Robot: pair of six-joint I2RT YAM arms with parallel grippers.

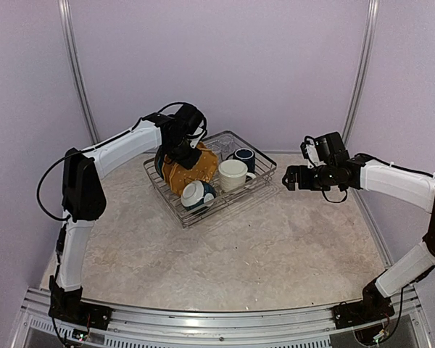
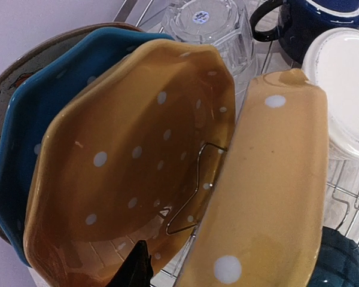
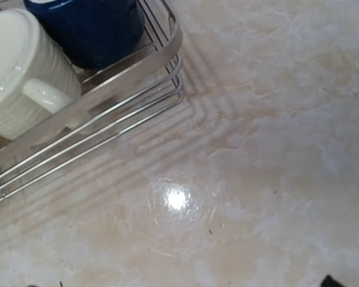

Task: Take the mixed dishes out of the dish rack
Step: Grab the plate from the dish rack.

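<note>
The dish rack (image 1: 232, 205) stands at mid-table, holding the mixed dishes. Two yellow dotted plates (image 1: 191, 174) stand on edge, with a blue plate (image 2: 30, 113) and a cream patterned plate (image 2: 0, 89) behind them. A teal-and-white bowl (image 1: 197, 194), a cream mug (image 1: 233, 175), a navy mug (image 1: 245, 156) and an upturned clear glass (image 2: 206, 21) fill the remaining space. My left gripper (image 1: 183, 155) is down at the yellow plates. One dark finger (image 2: 134, 269) shows between the two; the front yellow plate (image 2: 269, 179) hides the other. My right gripper (image 1: 289, 178) hovers open, right of the rack.
The right wrist view shows the rack's corner (image 3: 167, 54) with the cream mug (image 3: 21, 72) and navy mug (image 3: 90, 27) inside, and bare marbled tabletop (image 3: 257, 179) beneath. Walls and two upright poles (image 1: 76, 65) close in the back.
</note>
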